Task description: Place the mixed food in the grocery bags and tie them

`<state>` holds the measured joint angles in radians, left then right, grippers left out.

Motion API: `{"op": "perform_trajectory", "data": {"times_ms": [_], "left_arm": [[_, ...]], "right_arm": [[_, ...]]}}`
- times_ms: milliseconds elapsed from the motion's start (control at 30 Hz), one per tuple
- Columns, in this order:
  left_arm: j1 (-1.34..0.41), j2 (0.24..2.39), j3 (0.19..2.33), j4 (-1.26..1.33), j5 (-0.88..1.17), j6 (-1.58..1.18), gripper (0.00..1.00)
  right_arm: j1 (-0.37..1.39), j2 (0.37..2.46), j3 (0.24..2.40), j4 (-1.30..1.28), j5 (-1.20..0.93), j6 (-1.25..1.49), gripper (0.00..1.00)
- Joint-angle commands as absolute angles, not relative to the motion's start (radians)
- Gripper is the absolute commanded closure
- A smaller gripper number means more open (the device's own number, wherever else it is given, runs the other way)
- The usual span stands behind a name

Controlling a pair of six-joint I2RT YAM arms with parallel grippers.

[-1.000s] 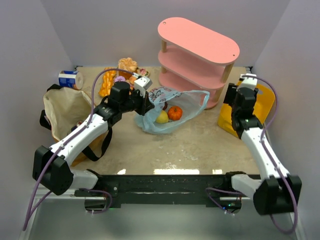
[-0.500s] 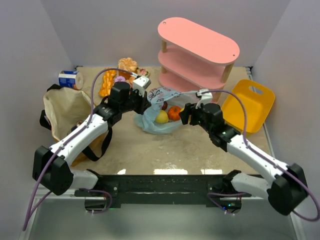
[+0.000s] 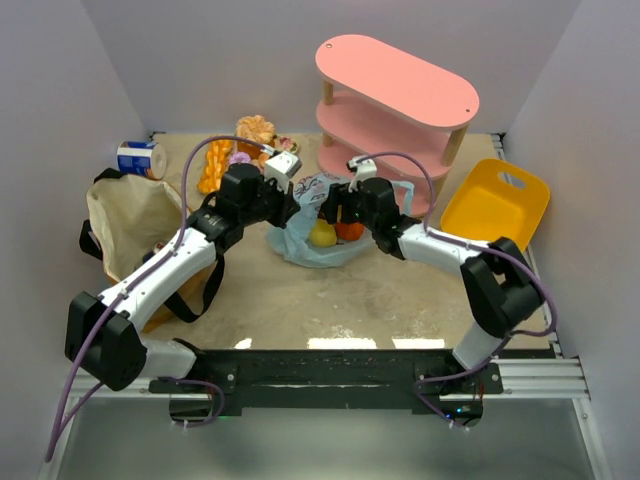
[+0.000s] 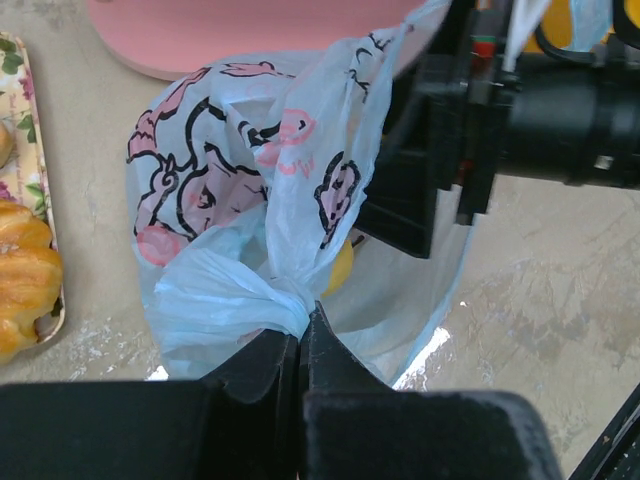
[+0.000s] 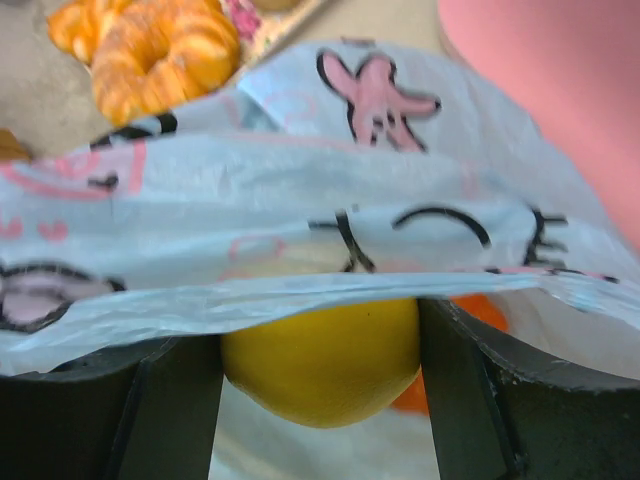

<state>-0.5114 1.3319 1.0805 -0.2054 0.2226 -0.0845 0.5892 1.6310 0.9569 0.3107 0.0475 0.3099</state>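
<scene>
The light-blue plastic bag point(image 3: 335, 245) with pink prints lies mid-table with a yellow fruit point(image 3: 322, 235) and an orange fruit point(image 3: 350, 228) inside. My left gripper point(image 3: 290, 207) is shut on a bunched twist of the bag's plastic point(image 4: 262, 300) at its left side. My right gripper point(image 3: 330, 208) holds a second yellow fruit at the bag's mouth. In the right wrist view its fingers point(image 5: 150, 410) stand either side of this fruit point(image 5: 320, 365), with the bag's film point(image 5: 300, 220) stretched across above. The tan tote point(image 3: 135, 225) lies at the left.
A pink three-tier shelf point(image 3: 395, 110) stands just behind the bag. A yellow plastic basket point(image 3: 495, 205) lies at the right. A tray of pastries point(image 3: 235, 150) and a blue-and-white can point(image 3: 138, 158) sit at the back left.
My right arm has swung from over the yellow basket leftward to the bag's mouth. My left gripper has kept its hold on the bag and has not moved.
</scene>
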Motion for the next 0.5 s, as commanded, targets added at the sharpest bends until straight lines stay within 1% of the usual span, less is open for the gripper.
{"op": "perform_trajectory", "data": {"times_ms": [0,33,67,167,267,333,467], "left_arm": [[-0.503,1.31,1.1,-0.186,0.203,-0.058,1.0],[-0.497,1.31,1.1,-0.186,0.198,-0.058,1.0],[-0.492,1.312,1.1,-0.186,0.198,-0.06,1.0],[-0.474,1.309,1.101,-0.187,0.202,-0.067,1.0],[-0.465,1.307,1.1,-0.184,0.206,-0.071,1.0],[-0.462,1.312,1.1,-0.186,0.204,-0.071,1.0],[-0.459,1.322,1.104,-0.192,0.202,-0.072,1.0]], "right_arm": [[0.6,1.712,1.095,0.382,0.021,0.269,0.28],[0.601,1.715,1.106,0.362,0.025,0.262,0.13],[0.6,1.71,1.112,0.33,0.029,0.247,0.01],[0.601,1.681,1.098,0.27,0.032,0.212,0.01],[0.601,1.599,1.034,0.214,0.003,0.175,0.02],[0.601,1.507,1.008,0.175,-0.052,0.163,0.03],[0.6,1.324,0.983,0.011,-0.136,0.144,0.07]]}}
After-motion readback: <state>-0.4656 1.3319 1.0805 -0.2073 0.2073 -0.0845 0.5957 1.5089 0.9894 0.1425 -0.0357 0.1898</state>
